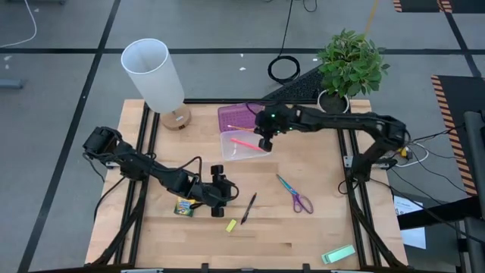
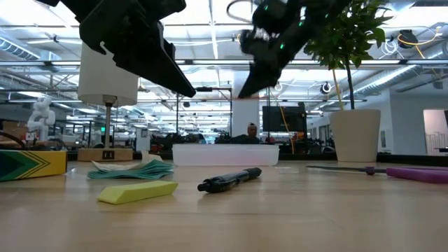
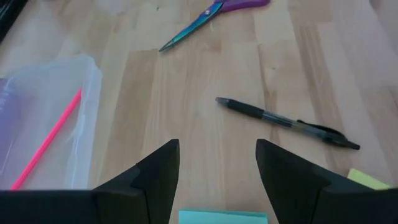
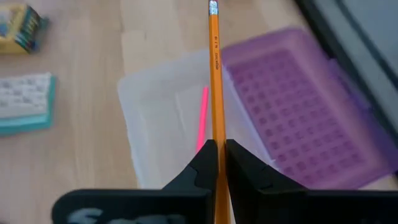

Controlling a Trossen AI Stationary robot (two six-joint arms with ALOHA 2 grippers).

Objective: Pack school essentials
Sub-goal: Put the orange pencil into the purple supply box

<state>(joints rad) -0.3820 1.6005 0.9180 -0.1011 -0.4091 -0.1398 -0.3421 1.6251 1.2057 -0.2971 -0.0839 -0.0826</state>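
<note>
right wrist view | right hand (image 4: 217, 155) clamped on orange pencil (image 4: 215, 74), above clear box (image 4: 155, 118) beside pink pencil (image 4: 203, 118) | left hand (image 3: 217, 180) apart over packet (image 3: 224, 216) | risk: long pencil overhangs rim, tips out on release

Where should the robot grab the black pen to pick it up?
Probably around the middle of the pen, coming straight down from above. It lies flat and alone on the table, so open fingers can close across its thin barrel. The left gripper, open, is nearest.
</note>
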